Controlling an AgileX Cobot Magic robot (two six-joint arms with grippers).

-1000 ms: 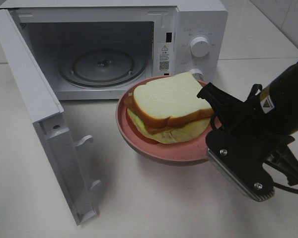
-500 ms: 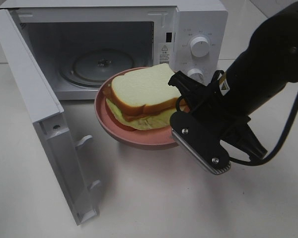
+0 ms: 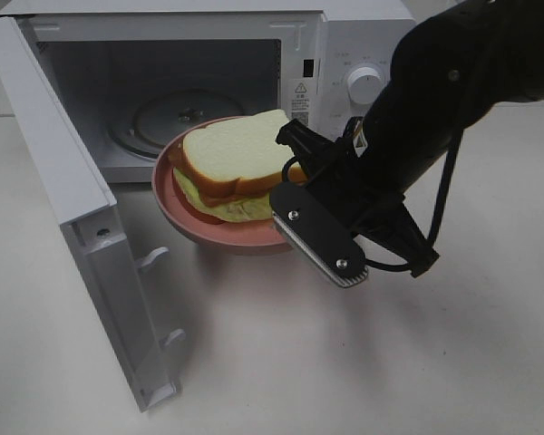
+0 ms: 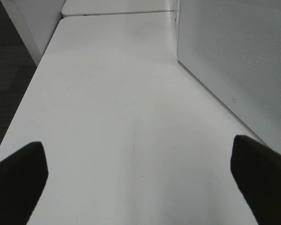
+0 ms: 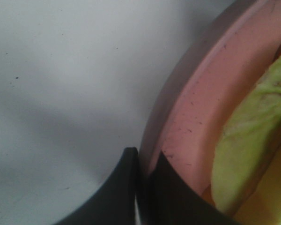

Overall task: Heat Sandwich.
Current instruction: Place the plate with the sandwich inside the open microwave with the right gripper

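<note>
The sandwich [image 3: 234, 161], white bread with orange-brown crust and green lettuce, lies on a round pink plate [image 3: 177, 204]. My right gripper [image 3: 281, 172] is shut on the plate's right rim and holds it in the air just before the open microwave [image 3: 363, 36] cavity. In the right wrist view the two dark fingers [image 5: 126, 187] pinch the pink rim [image 5: 196, 108], with lettuce [image 5: 253, 140] beside them. My left gripper [image 4: 140, 180] is open and empty over bare table, next to the microwave's perforated side wall [image 4: 234, 61]. It is out of the exterior view.
The microwave door [image 3: 82, 227] stands swung open at the left. The glass turntable [image 3: 186, 113] lies inside the cavity. Two knobs [image 3: 364, 84] sit on the control panel, behind my right arm. White table [image 3: 254, 362] stretches in front.
My right gripper has carried the plate with the sandwich leftward and back, from in front of the control panel to just before the cavity opening.
</note>
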